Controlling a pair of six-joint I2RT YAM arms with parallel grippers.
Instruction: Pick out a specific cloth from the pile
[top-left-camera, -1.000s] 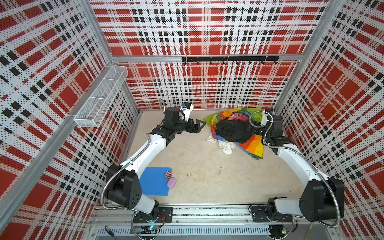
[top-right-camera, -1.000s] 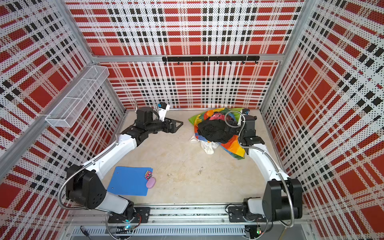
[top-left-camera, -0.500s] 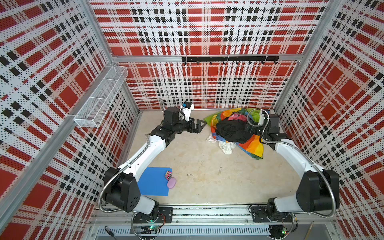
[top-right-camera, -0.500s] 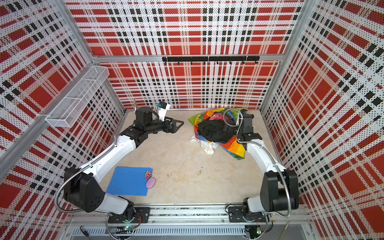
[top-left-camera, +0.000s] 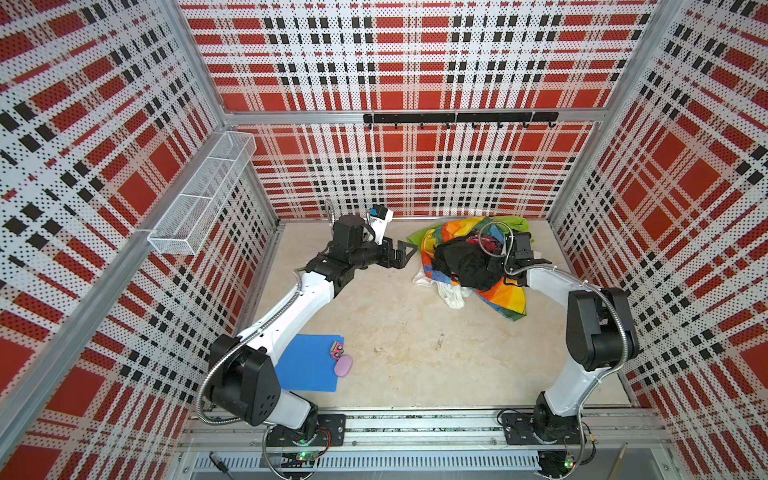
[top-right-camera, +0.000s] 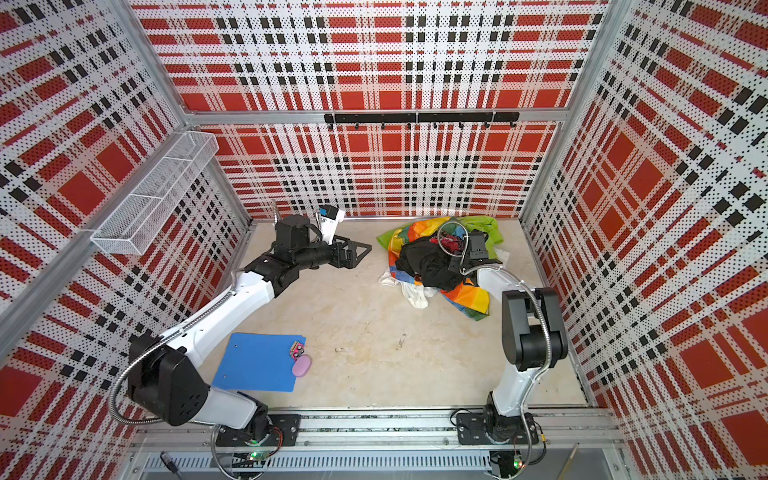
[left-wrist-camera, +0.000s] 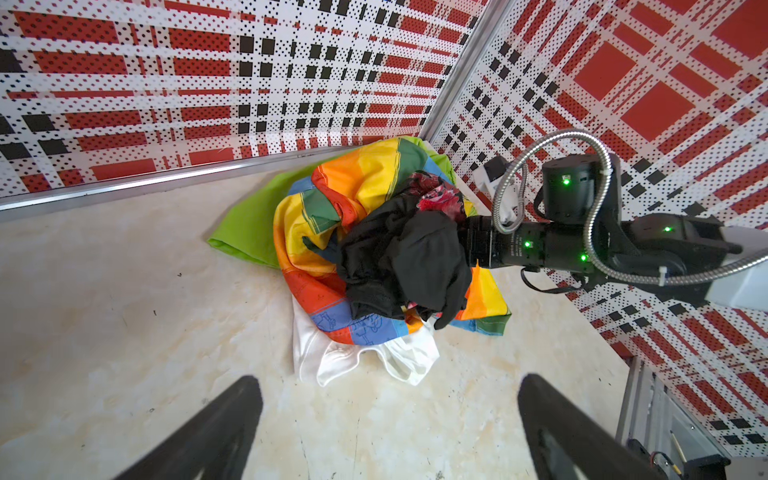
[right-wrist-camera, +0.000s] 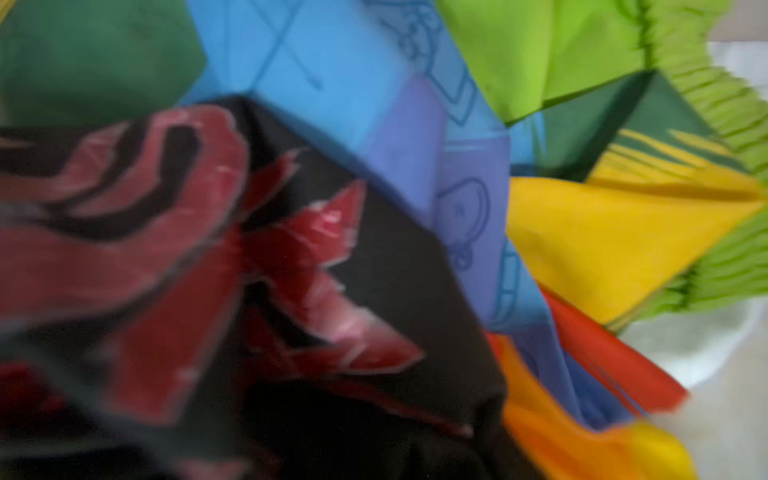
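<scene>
Pile (top-left-camera: 471, 255) sits far right on the bench (top-left-camera: 395, 332), close to the back wall corner. The black garment (top-left-camera: 465, 264) is on top, rainbow patchwork (top-left-camera: 505, 297) under it, and the lime-green garment (top-left-camera: 513, 222) on the far side.

Only part of the white cloth (top-left-camera: 451, 293) shows, sticking out from under the pile's near-left edge in both top views (top-right-camera: 415, 293). The rest is covered. The visible strip's long axis runs roughly left-right and slants nearer toward the right, with a loose lobe pointing near. No lettering is readable.

Left end effector (top-left-camera: 405, 255) has its jaws wide and holds nothing. It is aimed right at the pile from the left. The cloth is to its right and slightly nearer, apart from it, not touching (left-wrist-camera: 353, 357).

Right end effector (left-wrist-camera: 473, 243) is pushed into the pile's right side under the black garment. Its fingers are hidden, and the wrist view is only blurred fabric, so I can't tell the jaw width or whether it grips anything. The cloth is on the opposite side of the pile from it.
</scene>
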